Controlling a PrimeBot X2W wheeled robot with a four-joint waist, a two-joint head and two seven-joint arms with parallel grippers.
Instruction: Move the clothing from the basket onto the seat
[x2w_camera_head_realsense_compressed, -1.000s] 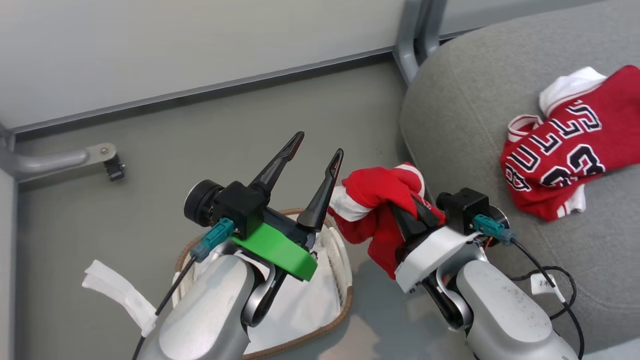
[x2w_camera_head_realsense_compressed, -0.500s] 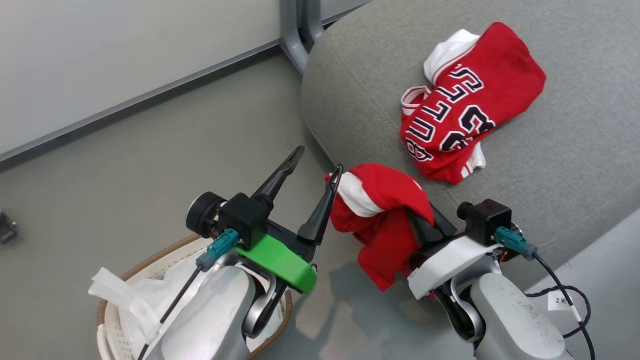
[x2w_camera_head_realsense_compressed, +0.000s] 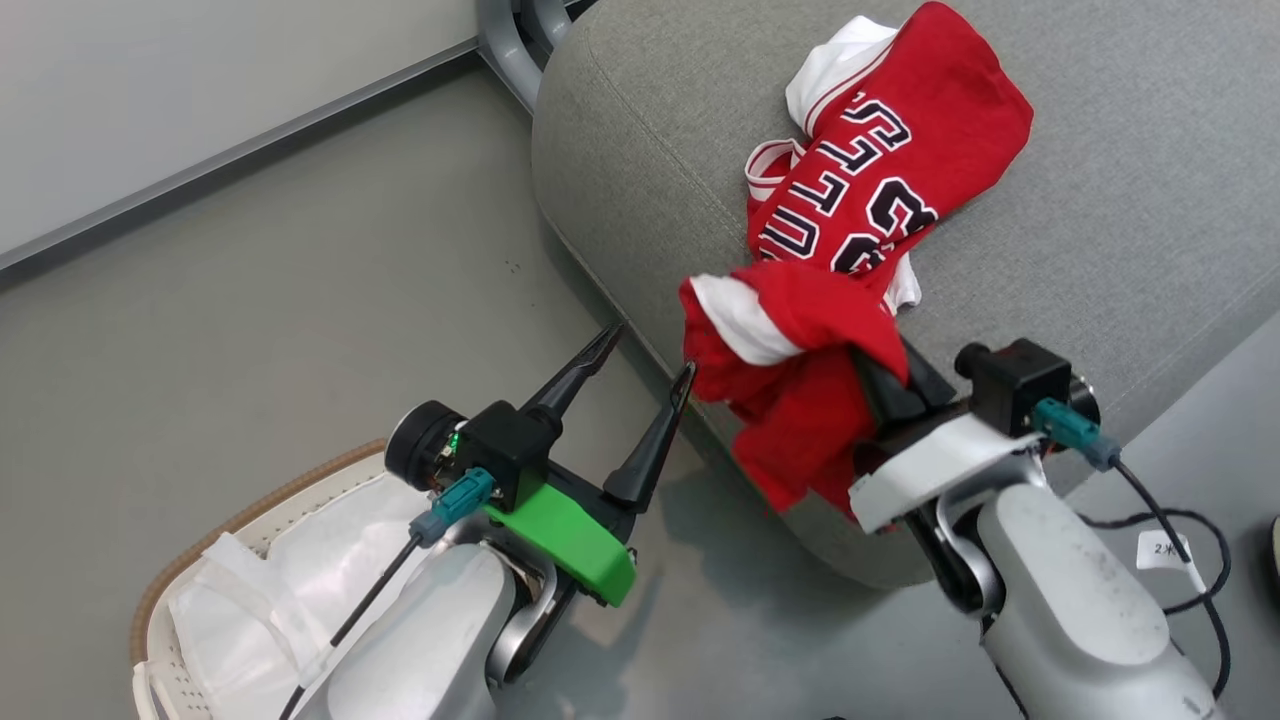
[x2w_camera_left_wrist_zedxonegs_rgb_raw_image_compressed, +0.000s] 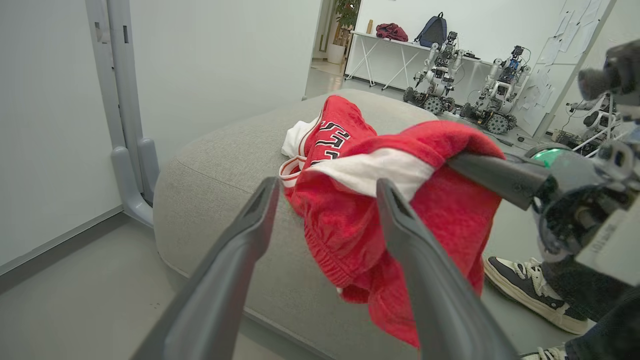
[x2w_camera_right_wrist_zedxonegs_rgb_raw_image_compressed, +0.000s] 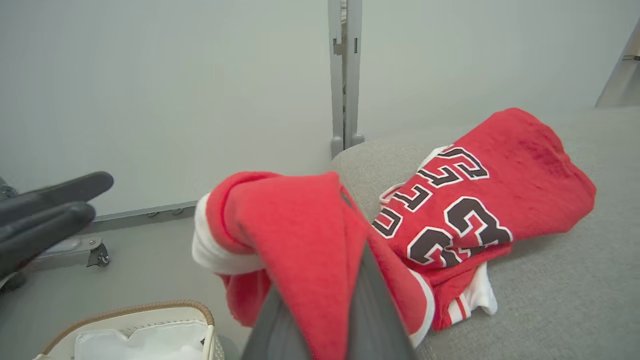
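Note:
The red jersey (x2w_camera_head_realsense_compressed: 880, 170) with black lettering lies crumpled on the grey seat (x2w_camera_head_realsense_compressed: 1100, 200). My right gripper (x2w_camera_head_realsense_compressed: 880, 375) is shut on the other red garment (x2w_camera_head_realsense_compressed: 790, 350), the one with a white stripe, which hangs over the seat's near edge just below the jersey. In the right wrist view this garment (x2w_camera_right_wrist_zedxonegs_rgb_raw_image_compressed: 290, 230) drapes over my fingers (x2w_camera_right_wrist_zedxonegs_rgb_raw_image_compressed: 370, 310), with the jersey (x2w_camera_right_wrist_zedxonegs_rgb_raw_image_compressed: 480, 200) behind it. My left gripper (x2w_camera_head_realsense_compressed: 651, 351) stands open and empty beside the garment, above the floor. The basket (x2w_camera_head_realsense_compressed: 260, 503) sits at the lower left with its white liner (x2w_camera_head_realsense_compressed: 300, 560) inside.
A grey metal post (x2w_camera_head_realsense_compressed: 510, 50) rises at the seat's far corner by the wall. A black cable with a tag (x2w_camera_head_realsense_compressed: 1165, 548) trails by my right arm. A person's shoe (x2w_camera_left_wrist_zedxonegs_rgb_raw_image_compressed: 525, 285) stands beyond the seat, and other robots (x2w_camera_left_wrist_zedxonegs_rgb_raw_image_compressed: 440, 85) are parked far back.
The camera has swung right, so the basket slid to the lower left. My right gripper has carried the striped garment over the seat's edge, close to the jersey. The left gripper stays open.

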